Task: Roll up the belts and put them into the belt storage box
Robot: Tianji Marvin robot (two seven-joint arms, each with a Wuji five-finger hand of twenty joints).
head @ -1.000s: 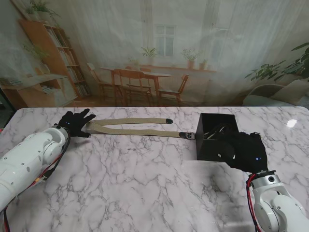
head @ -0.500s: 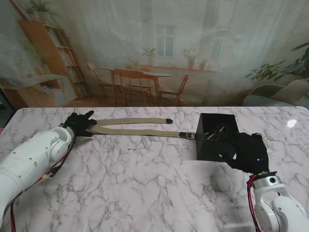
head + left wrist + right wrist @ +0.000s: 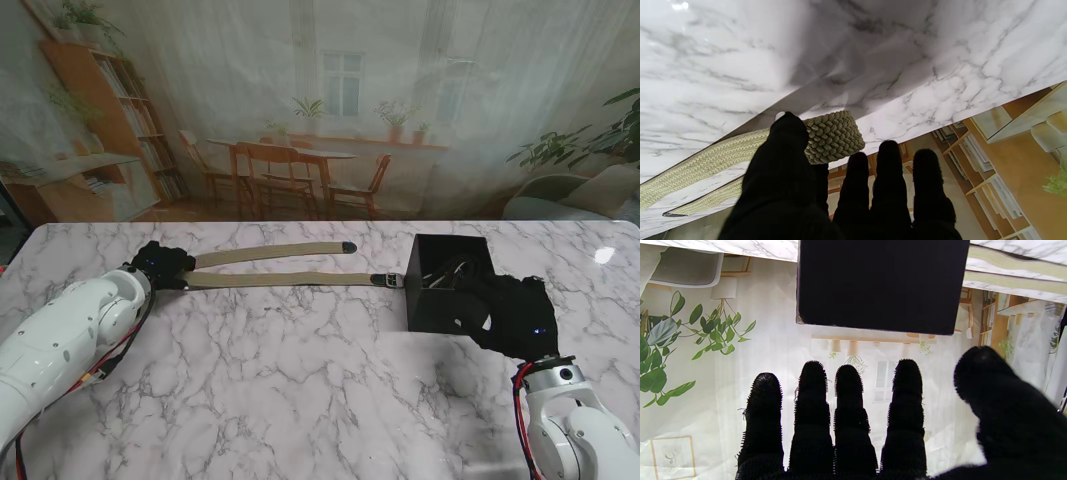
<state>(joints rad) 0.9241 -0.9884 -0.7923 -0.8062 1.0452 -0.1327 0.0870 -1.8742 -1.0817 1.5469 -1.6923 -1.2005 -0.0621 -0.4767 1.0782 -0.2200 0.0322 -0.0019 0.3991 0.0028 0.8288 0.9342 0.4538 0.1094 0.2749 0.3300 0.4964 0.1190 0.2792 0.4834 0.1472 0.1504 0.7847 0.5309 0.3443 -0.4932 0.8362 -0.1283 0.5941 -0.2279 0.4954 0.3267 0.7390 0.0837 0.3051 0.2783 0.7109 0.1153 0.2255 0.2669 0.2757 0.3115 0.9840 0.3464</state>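
At left hand, black-gloved fingers are closing around the folded end of the beige woven fabric belt. Left wrist view: thumb over the braided fold, other three fingers straight and just past the fold, not wrapped on it. Fold is between thumb and hand, not yet gripped, still on the white grey-veined marble desk.

From the fold two belt runs spread rightward in a narrow V. Farther run ends in a dark tip lying flat on the desk. Nearer run ends at a dark buckle, just beside the left wall of the black square open-top belt storage box. Buckle touching the box or not: cannot tell.

Right hand, also black-gloved, is held at the nearer right corner of the box, not resting on it. Right wrist view: four fingers straight and side by side, thumb apart, nothing held; black box wall ahead of the fingertips, gap visible between them.

Inside the box some dark coiled content with pale glints shows, too dark to identify. Box stands upright on the desk, right of centre, well apart from left hand. White arm shells rise from both near corners.
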